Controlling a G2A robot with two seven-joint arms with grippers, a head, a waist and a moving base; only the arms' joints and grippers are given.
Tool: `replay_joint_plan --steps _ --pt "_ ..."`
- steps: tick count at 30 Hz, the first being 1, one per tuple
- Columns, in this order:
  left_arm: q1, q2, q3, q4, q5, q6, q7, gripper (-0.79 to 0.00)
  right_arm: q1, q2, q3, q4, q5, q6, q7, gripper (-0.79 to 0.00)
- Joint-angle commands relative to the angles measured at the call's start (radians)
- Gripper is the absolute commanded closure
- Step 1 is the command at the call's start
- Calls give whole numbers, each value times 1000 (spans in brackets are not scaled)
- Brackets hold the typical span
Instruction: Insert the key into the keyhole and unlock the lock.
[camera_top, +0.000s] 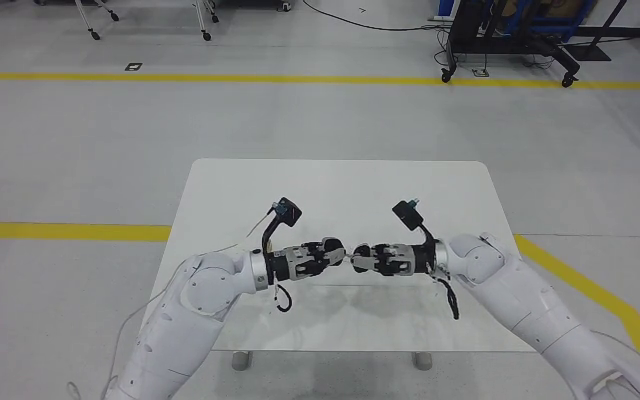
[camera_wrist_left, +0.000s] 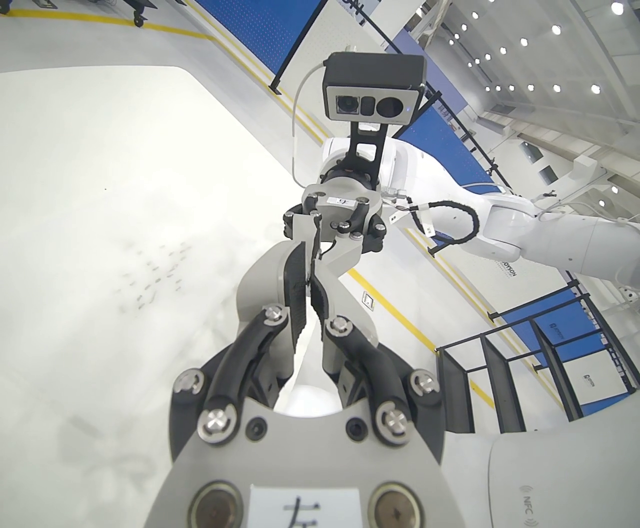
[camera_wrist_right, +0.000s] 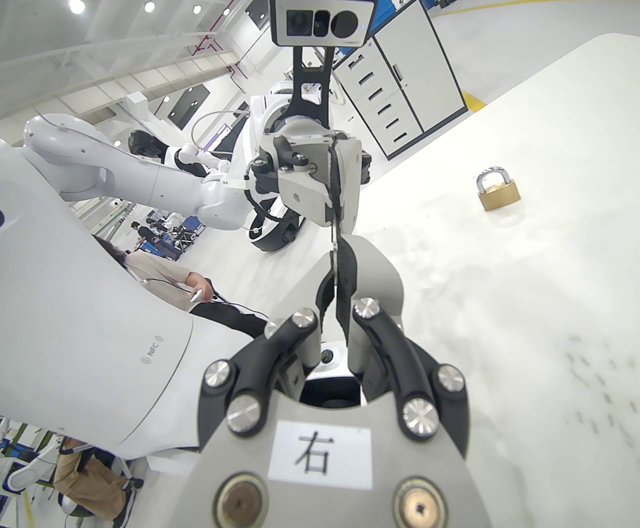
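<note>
Left pincer (camera_wrist_left: 309, 262) and right pincer (camera_wrist_right: 336, 257) clenched tip to tip, key (camera_wrist_right: 333, 231) gripped by both, padlock (camera_wrist_right: 497, 187) on desk (camera_wrist_right: 500, 310), apart from both.

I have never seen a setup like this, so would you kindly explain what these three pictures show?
It is a two-armed white robot at a white table. The top picture looks down from its head; the other two come from cameras on its wrists. The left gripper and right gripper meet tip to tip above the table, fingers shut. A thin metal sliver, perhaps the key, sits between the tips; I cannot tell which grips it. A brass padlock with a silver shackle lies on the table, apart from both.
</note>
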Motion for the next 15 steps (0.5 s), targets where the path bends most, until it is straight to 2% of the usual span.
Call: replay_joint_plan --steps 1,9,12,15 --pt "-1 1 -2 0 -2 -1 -2 -785 -3 2 7 0 11 0 0 0" --pt "-1 2 -4 -4 14 2 1 -785 -22 6 39 34 34 0 -6 0" --pt "14 10 -38 -31 95 47 36 -785 -22 6 39 34 34 0 -6 0" --pt "37 26 -83 -89 235 71 8 -785 -22 6 39 34 34 0 -6 0"
